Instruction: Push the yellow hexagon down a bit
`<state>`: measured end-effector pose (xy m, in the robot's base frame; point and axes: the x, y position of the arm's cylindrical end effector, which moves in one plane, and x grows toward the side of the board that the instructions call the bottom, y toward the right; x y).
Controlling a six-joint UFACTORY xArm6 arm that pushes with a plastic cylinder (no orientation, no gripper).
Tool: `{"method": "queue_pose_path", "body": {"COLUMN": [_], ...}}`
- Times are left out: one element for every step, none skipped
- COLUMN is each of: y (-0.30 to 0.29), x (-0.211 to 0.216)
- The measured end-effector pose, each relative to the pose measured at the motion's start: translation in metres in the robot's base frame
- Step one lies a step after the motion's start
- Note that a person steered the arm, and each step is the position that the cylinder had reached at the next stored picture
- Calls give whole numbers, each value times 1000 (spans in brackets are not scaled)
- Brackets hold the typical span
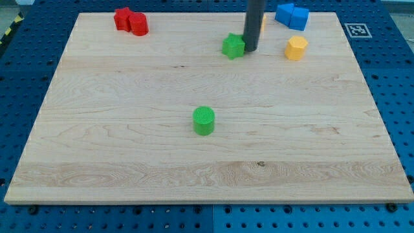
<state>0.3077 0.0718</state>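
Note:
The yellow hexagon (pixel 296 48) lies near the view's top right on the wooden board (pixel 129 129). My tip (pixel 250 49) rests on the board to the left of the hexagon, about 70 pixels away and apart from it. The tip touches or nearly touches the right side of a green star-shaped block (pixel 233 46). The dark rod rises from the tip out of the view's top.
Two blue blocks (pixel 292 15) sit together above the yellow hexagon at the top right. Two red blocks (pixel 131 21) sit together at the top left. A green cylinder (pixel 204 120) stands near the middle. A sliver of another yellowish block (pixel 263 19) shows behind the rod.

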Motion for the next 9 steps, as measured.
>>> {"method": "queue_pose_path", "body": {"y": [-25,-43,-55,-58,-9,48,100,137,146], "x": [0,0,0,0,-12,-36,-39,-32,-17]}}
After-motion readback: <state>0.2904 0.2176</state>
